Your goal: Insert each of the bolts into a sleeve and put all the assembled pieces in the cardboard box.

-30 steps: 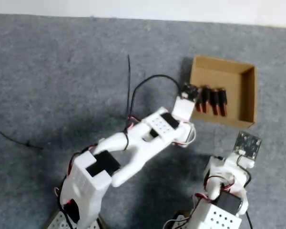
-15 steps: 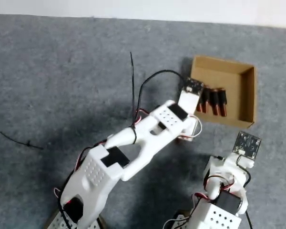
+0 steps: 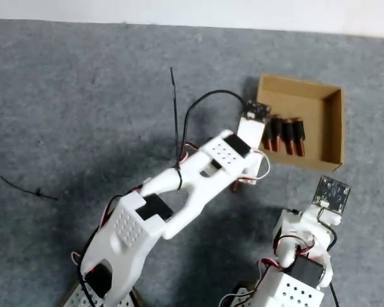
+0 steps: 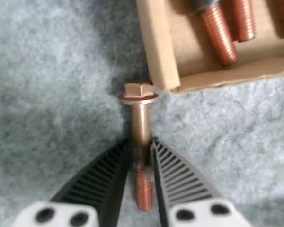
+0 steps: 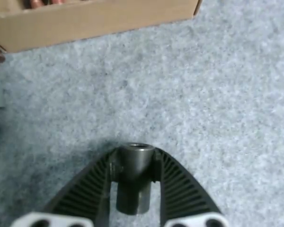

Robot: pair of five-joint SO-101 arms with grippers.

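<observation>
My left gripper is shut on the smooth shank of a copper bolt. The bolt's hex head points at the near corner of the cardboard box and lies on the carpet just outside it. Inside the box lie several assembled pieces side by side, with their threaded ends showing in the left wrist view. My right gripper is shut on a dark sleeve, bore facing outward, low over the carpet a short way from the box wall.
Grey carpet covers the table. A black cable tie lies at the far left, and a thin black wire runs from the left arm toward the back. The left arm's body spans the middle of the table.
The left arm stretched forward and its wrist shifted slightly toward the box's left wall. The right arm has kept still.
</observation>
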